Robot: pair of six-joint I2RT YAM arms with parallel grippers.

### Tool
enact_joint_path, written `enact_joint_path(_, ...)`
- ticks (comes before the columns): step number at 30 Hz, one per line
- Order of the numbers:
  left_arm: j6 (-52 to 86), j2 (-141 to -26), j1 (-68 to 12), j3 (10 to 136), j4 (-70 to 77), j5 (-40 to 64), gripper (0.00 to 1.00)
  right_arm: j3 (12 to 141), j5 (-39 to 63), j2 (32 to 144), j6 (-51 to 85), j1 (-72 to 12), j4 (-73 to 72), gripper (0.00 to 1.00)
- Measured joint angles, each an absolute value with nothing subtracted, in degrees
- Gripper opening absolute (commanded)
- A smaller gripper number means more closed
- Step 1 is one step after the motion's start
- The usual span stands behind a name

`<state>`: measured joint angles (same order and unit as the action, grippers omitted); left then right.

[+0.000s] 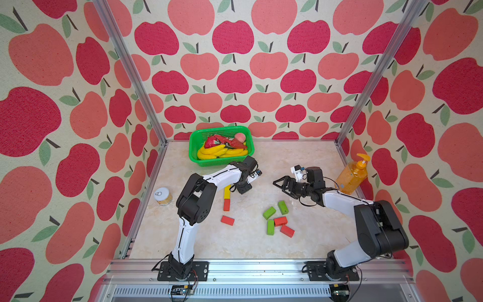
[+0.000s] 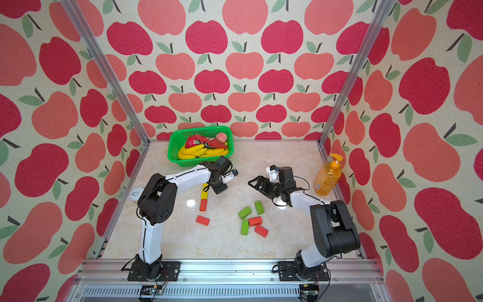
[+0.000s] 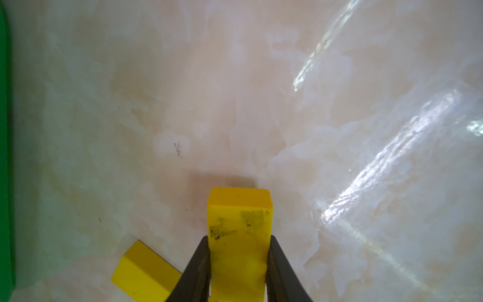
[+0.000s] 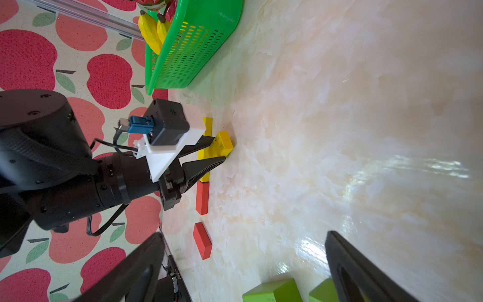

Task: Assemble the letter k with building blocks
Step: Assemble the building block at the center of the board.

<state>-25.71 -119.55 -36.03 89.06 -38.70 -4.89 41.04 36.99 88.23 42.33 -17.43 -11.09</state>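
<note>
The left arm reaches forward and its left hand (image 3: 239,239) tilts down to the desk (image 3: 235,104). The hand is narrow and grips a yellow block (image 3: 239,209) just beside the row of yellow and red blocks (image 1: 226,204). The right hand (image 1: 281,185) hovers, turned on its side, wide and holding nothing, near the green and red blocks (image 1: 277,222).
</note>
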Motion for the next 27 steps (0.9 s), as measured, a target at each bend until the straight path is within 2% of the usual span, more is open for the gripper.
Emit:
enact_joint_path(6,-26.59,-119.39,-35.88,89.06,-38.74,-5.65,0.34,41.04,36.97,88.23,42.33,-17.43,-11.09,0.99)
enact_joint_path(27,-26.57,-119.39,-35.77,87.35,-40.91,-7.57,0.37,41.04,36.99,89.38,42.33,-17.43,-11.07,0.99)
